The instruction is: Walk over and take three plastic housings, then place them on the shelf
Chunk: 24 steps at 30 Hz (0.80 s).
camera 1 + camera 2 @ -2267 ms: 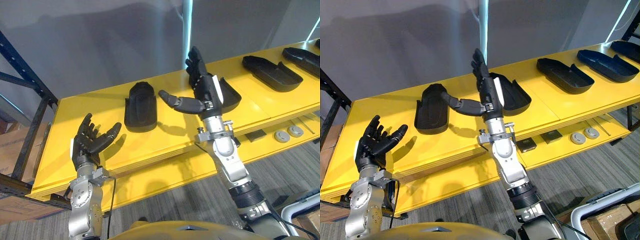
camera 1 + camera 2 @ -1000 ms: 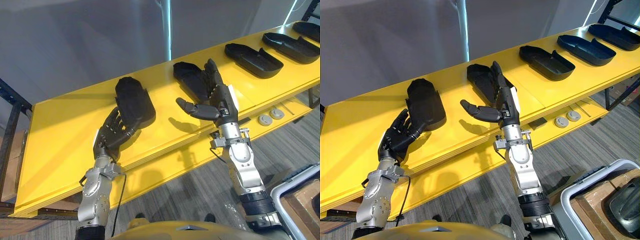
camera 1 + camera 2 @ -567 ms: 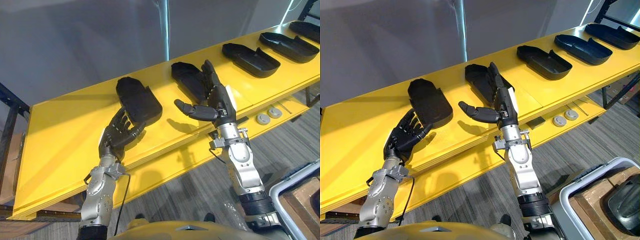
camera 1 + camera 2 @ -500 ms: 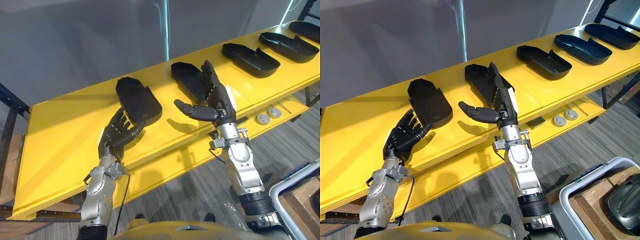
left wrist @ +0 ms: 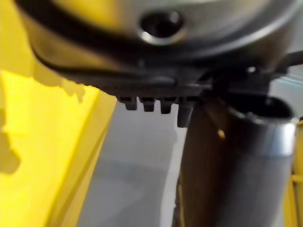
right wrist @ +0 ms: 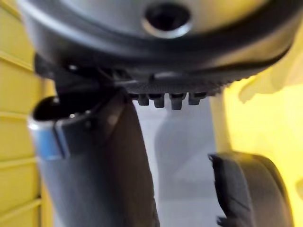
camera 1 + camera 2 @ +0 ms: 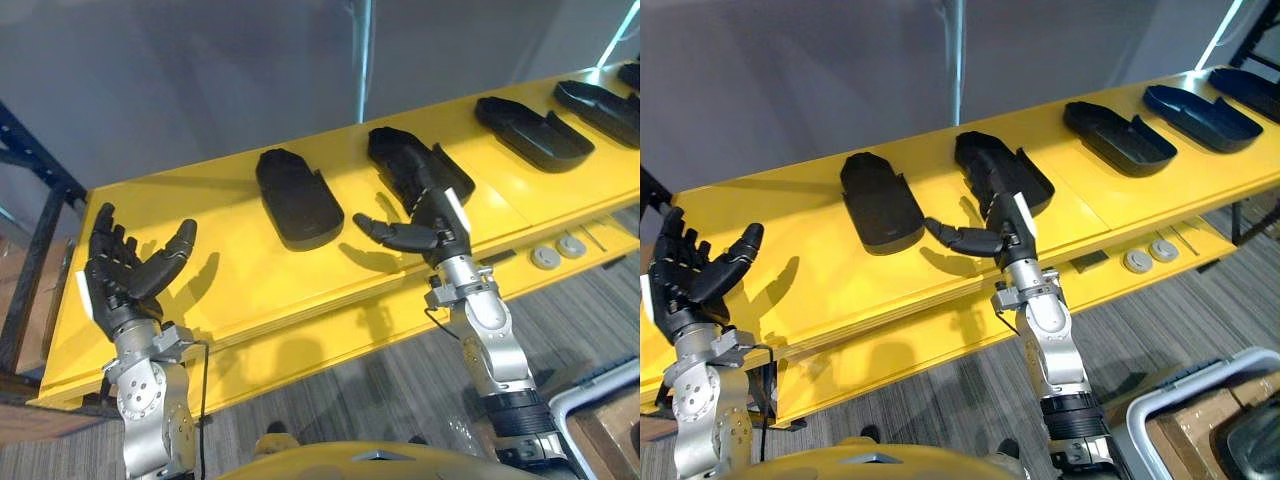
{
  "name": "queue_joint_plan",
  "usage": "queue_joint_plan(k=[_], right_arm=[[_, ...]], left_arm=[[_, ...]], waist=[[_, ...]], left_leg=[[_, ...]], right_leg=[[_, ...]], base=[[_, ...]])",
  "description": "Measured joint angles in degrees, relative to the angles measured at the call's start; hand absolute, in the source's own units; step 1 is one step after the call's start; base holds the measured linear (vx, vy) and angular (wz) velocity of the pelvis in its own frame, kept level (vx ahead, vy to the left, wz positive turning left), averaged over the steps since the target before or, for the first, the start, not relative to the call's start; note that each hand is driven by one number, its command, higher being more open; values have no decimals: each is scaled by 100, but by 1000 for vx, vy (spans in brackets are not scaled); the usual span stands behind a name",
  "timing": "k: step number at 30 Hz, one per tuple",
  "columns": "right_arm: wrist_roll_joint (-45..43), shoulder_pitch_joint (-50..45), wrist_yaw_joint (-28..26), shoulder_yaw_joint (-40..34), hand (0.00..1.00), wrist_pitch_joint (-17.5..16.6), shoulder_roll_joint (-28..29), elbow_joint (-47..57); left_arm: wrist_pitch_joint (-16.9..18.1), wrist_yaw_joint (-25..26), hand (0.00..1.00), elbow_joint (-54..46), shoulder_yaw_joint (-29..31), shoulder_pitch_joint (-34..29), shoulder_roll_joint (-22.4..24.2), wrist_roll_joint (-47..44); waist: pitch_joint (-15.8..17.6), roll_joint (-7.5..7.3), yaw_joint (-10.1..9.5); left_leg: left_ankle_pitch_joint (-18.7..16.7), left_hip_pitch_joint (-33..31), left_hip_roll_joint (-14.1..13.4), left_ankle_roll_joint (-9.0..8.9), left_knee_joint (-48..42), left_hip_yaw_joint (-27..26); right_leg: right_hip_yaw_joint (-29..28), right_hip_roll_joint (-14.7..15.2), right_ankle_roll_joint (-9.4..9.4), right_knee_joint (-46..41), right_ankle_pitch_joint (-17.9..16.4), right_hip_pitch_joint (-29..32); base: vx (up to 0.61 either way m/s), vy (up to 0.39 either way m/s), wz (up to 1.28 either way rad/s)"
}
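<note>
Several black plastic housings lie in a row on the yellow shelf (image 7: 230, 270). The leftmost housing (image 7: 293, 196) lies dome up, alone. Over the near end of the second housing (image 7: 415, 165), which lies hollow side up, hovers my right hand (image 7: 437, 213), open, its thumb stretched out to the left. That housing's rim (image 6: 248, 189) shows past the hand in the right wrist view. Three more housings (image 7: 530, 132) (image 7: 600, 100) lie further right. My left hand (image 7: 122, 278) is raised, open and empty, over the shelf's left part, well apart from the leftmost housing.
A dark blue rack upright (image 7: 35, 240) stands at the shelf's left end. Two round grey discs (image 7: 545, 258) (image 7: 573, 246) and a small dark plate (image 7: 1090, 262) lie on the lower ledge. A grey bin's rim (image 7: 1185, 385) shows at lower right. Behind the shelf stands a grey wall.
My left hand has drawn back from the leftmost housing, moving left and up with fingers spread. The right hand stays by the second housing. The camera has shifted.
</note>
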<state>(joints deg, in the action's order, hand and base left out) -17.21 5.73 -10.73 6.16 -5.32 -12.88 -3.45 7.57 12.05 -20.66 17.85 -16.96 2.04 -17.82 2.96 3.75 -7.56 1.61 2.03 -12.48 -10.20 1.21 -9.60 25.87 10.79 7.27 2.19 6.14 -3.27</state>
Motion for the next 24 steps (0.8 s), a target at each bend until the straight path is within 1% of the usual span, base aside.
queue_joint_plan(k=[1, 3, 4, 9, 13, 17, 20, 22, 24], right_arm=[[-3, 32, -89, 153, 100, 96, 8, -190], [-6, 68, -175, 322, 100, 157, 63, -371], [-6, 110, -234, 401, 100, 181, 80, -465], [-1, 348, -226, 509, 100, 235, 149, -550], [1, 442, 45, 529, 100, 318, 171, -854], [10, 458, 146, 539, 100, 341, 187, -864], [122, 459, 308, 579, 100, 304, 192, -862], [293, 458, 514, 581, 100, 245, 202, -862], [396, 458, 639, 586, 100, 212, 206, -862]], left_arm=[[0, -59, 100, -1, -4, -46, 7, -6], [-3, -141, 100, 0, -4, -156, 14, -78], [-6, -177, 100, 0, -9, -218, 38, -199], [-6, -279, 100, -3, -147, -329, 39, -241], [-6, -400, 100, -16, -344, -361, 39, -450], [-6, -420, 100, -27, -354, -403, 40, -476], [-5, -534, 100, -141, -378, -485, 40, -664], [-5, -763, 100, -299, -398, -601, 39, -683], [-5, -882, 100, -338, -413, -605, 36, -672]], waist=[[-6, -14, -17], [-1, -29, -24], [-1, -33, -60], [-15, -52, -130], [-45, -106, -176], [-47, -110, -170], [-46, -114, -169], [-45, -115, -173], [-45, -114, -176]], left_leg=[[23, -84, 3, 9, 0, 97], [77, -177, 9, 14, 15, 215], [95, -181, 9, 11, 25, 237], [116, -241, 16, 14, 19, 311], [163, -272, 18, 17, 32, 402], [166, -271, 18, 18, 37, 409], [166, -270, 18, 18, 51, 409], [177, -266, 18, 18, 79, 409], [182, -259, 18, 20, 89, 408]], right_leg=[[89, 2, -1, 0, -2, 5], [213, 2, -1, 0, -2, 28], [232, 1, -2, -2, -2, 24], [294, 6, -5, -14, -5, 19], [378, 13, -23, -65, -37, 20], [384, 21, -37, -107, -73, 23], [385, 21, -40, -108, -76, 28], [388, 20, -41, -109, -77, 36], [388, 20, -40, -110, -76, 42]], base=[[-29, 5, 31], [-18, 3, 31], [-5, 3, 18], [-9, 4, 7], [-5, 1, 10], [0, 0, 0], [0, 0, 0], [0, 0, 0], [0, 0, 0]])
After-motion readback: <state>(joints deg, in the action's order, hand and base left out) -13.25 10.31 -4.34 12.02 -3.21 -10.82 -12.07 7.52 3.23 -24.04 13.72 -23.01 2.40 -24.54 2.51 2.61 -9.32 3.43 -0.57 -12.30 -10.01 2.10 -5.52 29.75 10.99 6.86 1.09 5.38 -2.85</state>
